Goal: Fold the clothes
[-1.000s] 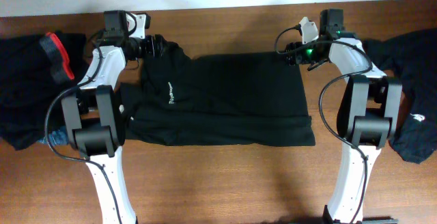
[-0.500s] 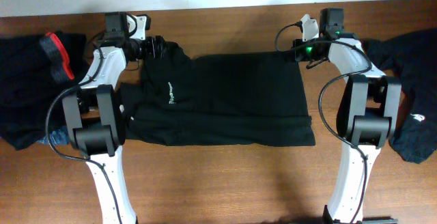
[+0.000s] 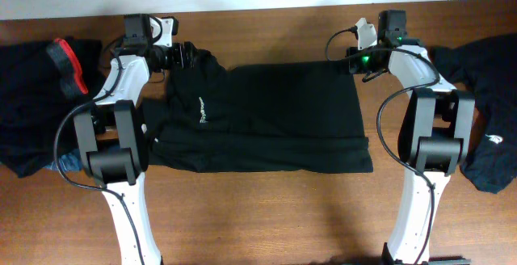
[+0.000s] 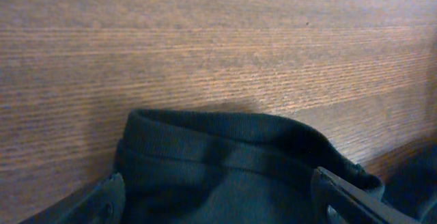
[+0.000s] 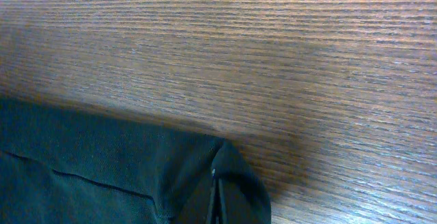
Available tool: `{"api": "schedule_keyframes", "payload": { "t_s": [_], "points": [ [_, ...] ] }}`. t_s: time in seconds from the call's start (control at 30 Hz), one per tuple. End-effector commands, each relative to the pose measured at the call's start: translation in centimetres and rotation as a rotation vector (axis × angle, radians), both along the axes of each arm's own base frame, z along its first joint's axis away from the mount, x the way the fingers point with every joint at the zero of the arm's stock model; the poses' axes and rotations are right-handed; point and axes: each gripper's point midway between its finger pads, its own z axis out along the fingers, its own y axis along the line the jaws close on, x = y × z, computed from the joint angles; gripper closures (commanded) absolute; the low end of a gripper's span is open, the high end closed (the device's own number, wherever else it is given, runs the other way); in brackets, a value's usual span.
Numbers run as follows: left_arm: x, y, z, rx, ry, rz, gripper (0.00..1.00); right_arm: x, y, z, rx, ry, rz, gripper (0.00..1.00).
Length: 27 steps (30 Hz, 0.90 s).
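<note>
Surroundings: a wooden table carries three lots of clothing. A pile of dark clothes lies at the left edge with a red-orange band on top, just beside the left arm's upper link. A separate black garment with a small white mark lies at the right edge, partly under the right arm's elbow. Neither touches the work piece.

Work piece: one black shirt lies spread flat across the middle of the table between the two arm bases. A white logo shows near its left side. Its left part is bunched and uneven; the right part lies smooth.

Left arm: reaches to the far left corner of the shirt. The left gripper is low over the table, fingers spread wide. The ribbed collar edge lies between them, not pinched.

Right arm: reaches to the far right corner of the shirt, a green light lit near the wrist. The right gripper is clamped on that corner of the shirt, the cloth gathered round the closed tips.
</note>
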Motion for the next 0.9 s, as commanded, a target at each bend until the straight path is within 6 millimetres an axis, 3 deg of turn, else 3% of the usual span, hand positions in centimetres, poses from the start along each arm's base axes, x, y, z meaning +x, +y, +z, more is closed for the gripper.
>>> {"api": "schedule_keyframes", "payload": {
  "t_s": [0.0, 0.17, 0.43, 0.63, 0.67, 0.7, 0.77, 0.87],
  "points": [
    [0.5, 0.0, 0.3, 0.005, -0.027, -0.016, 0.13, -0.3, 0.5, -1.1, 0.009, 0.024, 0.006, 0.96],
    [0.8, 1.6, -0.3, 0.085, -0.019, 0.044, 0.14, -0.4, 0.5, -1.1, 0.009, 0.030, 0.006, 0.96],
    [-0.1, 1.3, -1.2, 0.081, 0.029, 0.041, 0.15, -0.4, 0.5, -1.1, 0.009, 0.030, 0.006, 0.96],
    [-1.5, 0.2, -3.5, 0.063, 0.110, 0.020, 0.35, -0.5, 0.5, -1.2, 0.009, 0.031, 0.006, 0.96],
    [-1.4, 0.1, -3.5, 0.061, 0.108, 0.018, 0.43, -0.5, 0.5, -1.2, 0.010, 0.034, 0.006, 0.96],
    [-1.3, 0.1, -3.4, 0.060, 0.101, 0.018, 0.59, -0.6, 0.5, -1.2, 0.010, 0.036, 0.006, 0.96],
    [-0.8, 0.1, -2.9, 0.060, 0.078, 0.019, 0.75, -0.7, 0.5, -1.2, 0.010, 0.040, 0.006, 0.96],
    [0.5, 0.2, -1.3, 0.061, 0.025, 0.021, 0.78, -0.9, 0.5, -1.3, 0.012, 0.050, 0.005, 0.96]
  ]
}}
